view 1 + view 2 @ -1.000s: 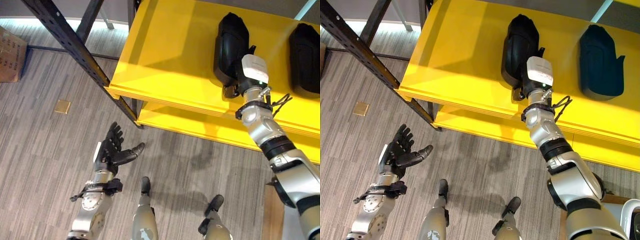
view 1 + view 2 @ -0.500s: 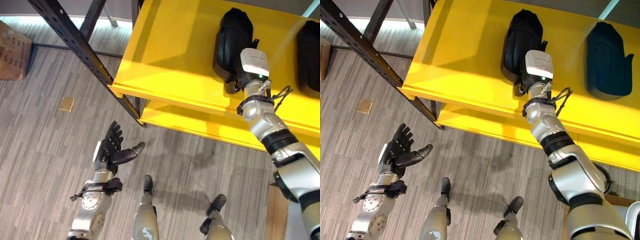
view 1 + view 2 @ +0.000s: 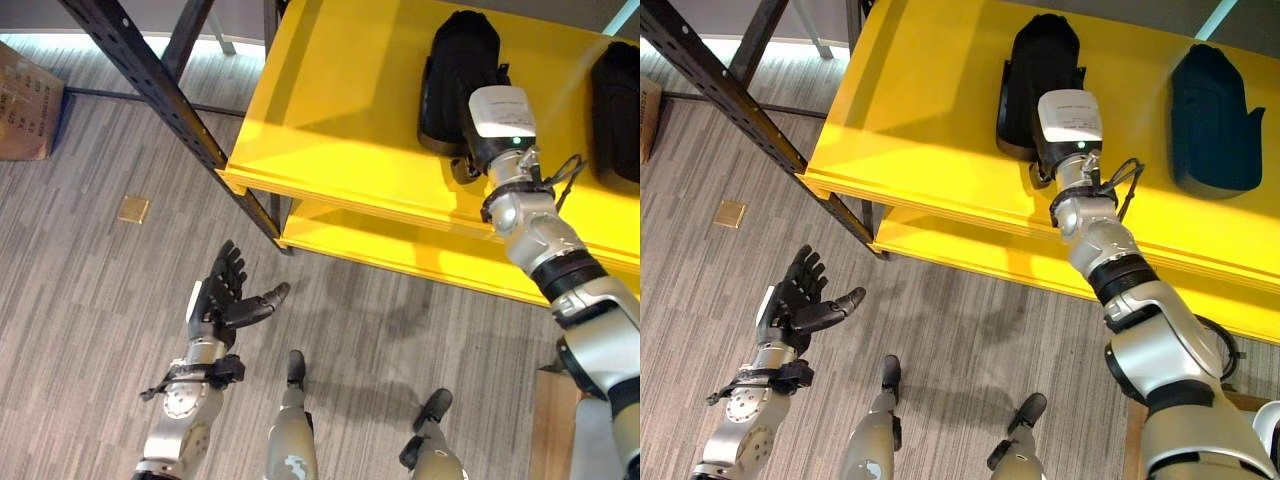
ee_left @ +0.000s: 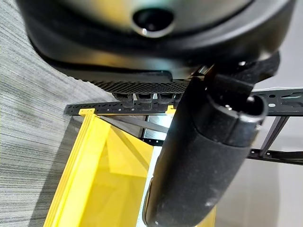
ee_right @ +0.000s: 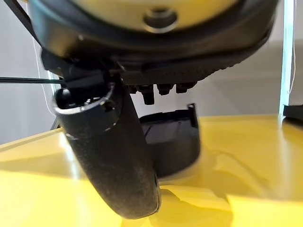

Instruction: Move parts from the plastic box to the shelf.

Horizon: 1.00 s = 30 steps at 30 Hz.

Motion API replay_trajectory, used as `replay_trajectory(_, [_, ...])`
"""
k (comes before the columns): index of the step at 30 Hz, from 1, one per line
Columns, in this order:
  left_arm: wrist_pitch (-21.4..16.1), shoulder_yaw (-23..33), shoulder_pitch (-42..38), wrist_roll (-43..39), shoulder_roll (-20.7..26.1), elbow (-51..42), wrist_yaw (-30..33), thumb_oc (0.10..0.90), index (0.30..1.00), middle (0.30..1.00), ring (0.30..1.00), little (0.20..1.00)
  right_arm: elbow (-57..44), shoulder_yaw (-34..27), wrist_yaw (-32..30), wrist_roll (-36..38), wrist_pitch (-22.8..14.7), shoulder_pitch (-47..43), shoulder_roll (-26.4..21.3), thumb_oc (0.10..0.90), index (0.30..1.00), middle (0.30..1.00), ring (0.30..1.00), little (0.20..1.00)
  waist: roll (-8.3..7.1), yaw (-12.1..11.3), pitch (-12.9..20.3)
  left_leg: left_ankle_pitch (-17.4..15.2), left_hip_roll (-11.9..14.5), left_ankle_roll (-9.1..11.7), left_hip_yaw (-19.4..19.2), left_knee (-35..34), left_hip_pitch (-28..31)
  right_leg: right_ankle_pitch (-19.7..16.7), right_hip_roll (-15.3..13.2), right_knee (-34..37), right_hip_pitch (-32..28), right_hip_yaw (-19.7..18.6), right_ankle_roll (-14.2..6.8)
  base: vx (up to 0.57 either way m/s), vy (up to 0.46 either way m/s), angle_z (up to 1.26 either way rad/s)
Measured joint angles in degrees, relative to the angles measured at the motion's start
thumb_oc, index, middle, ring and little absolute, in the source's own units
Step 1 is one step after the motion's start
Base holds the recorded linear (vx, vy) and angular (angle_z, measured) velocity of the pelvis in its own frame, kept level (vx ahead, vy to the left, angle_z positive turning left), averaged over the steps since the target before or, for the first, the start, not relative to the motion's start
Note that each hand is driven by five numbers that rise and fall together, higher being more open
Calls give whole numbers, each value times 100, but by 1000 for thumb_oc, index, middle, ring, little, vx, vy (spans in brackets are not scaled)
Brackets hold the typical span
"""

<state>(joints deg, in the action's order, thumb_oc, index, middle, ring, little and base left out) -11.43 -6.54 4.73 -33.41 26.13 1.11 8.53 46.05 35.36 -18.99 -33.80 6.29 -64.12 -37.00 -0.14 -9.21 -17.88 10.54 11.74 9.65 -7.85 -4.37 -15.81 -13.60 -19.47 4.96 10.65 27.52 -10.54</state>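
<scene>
Left eye view has my right arm stretched up and forward over the bright yellow metal shelf (image 3: 330, 110), its wrist ending just at the near end of a black moulded plastic part (image 3: 458, 75) that lies flat on the shelf's top deck. My right robot hand (image 5: 113, 175) sits at that near end; in the right wrist view the thumb stands out straight in front, and past it the black part rests on the yellow surface right beside my fingers, apart from them as far as I can see. The fingers show there as short stubs under the palm, so I cannot tell whether they are straight or curled. A second black moulded part (image 3: 1208, 105) lies on the same deck, well off to the right of the first and apart from my arm. A lower yellow deck (image 3: 400, 255) shows beneath the front lip of the top one, and a dark perforated steel upright (image 3: 165, 95) runs diagonally at the shelf's left corner. My left robot hand (image 3: 222, 297) hangs low over the grey striped carpet floor (image 3: 90, 300), fingers spread and straight, thumb out to the side, holding nothing. A brown cardboard box (image 3: 25, 110) stands on the floor at the far left, and a small brass floor plate (image 3: 132, 209) lies near it.
</scene>
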Motion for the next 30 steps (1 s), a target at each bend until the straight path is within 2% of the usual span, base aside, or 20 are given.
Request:
replay_trajectory(9, [-1, 7, 10, 2, 0, -1, 0, 900, 1000, 1000, 1000, 1000, -182, -6, 8, -103, -6, 23, -138, 900, 1000, 1000, 1000, 1000, -2, 144, -1, 0, 1, 0, -9, 0, 0, 0, 1, 0, 8, -11, 0, 0, 0, 0])
replay_trajectory(18, [-4, 21, 19, 5, -1, -1, 36, 900, 1000, 1000, 1000, 1000, -1003, -145, 13, -106, -6, 187, -243, 900, 1000, 1000, 1000, 1000, -7, 236, -4, 0, 1, 0, -16, 0, 1, 0, 2, 0, 16, -19, 0, 0, 0, 0])
replay_trajectory(20, [-3, 30, 0, 7, -4, -4, 108, 900, 1000, 1000, 1000, 1000, -1460, -461, 15, -103, -16, 451, -259, 900, 1000, 1000, 1000, 1000, -13, 281, -8, -1, 0, 0, -18, 0, 1, 0, 2, 0, 17, -22, 0, 0, 0, 0])
replay_trajectory(26, [2, 104, -10, 20, -28, -11, 123, 900, 1000, 1000, 1000, 1000, -2290, -885, -27, -105, -59, 1044, -274, 900, 1000, 1000, 1000, 1000, -35, 300, -20, -1, 3, 0, -48, -1, 23, 0, 3, 0, 20, -34, 0, 1, -1, -1])
replay_trajectory(29, [7, 201, -15, 60, -48, -102, 158, 900, 1000, 1000, 1000, 1000, -3304, -1472, -59, -105, -59, 1776, -281, 900, 1000, 1000, 1000, 1000, -73, 347, -44, -1, 5, 0, -59, 0, 35, -1, 4, -1, 22, -45, -1, 2, -4, -2])
replay_trajectory(30, [8, 270, 9, 75, -47, -132, 257, 900, 1000, 1000, 1000, 1000, -3948, -1769, -126, -106, -138, 2244, -244, 900, 1000, 1000, 1000, 1000, -109, 382, -67, -2, 7, -1, -96, -1, 86, -1, 4, -1, -1, -63, -1, 3, -14, -8])
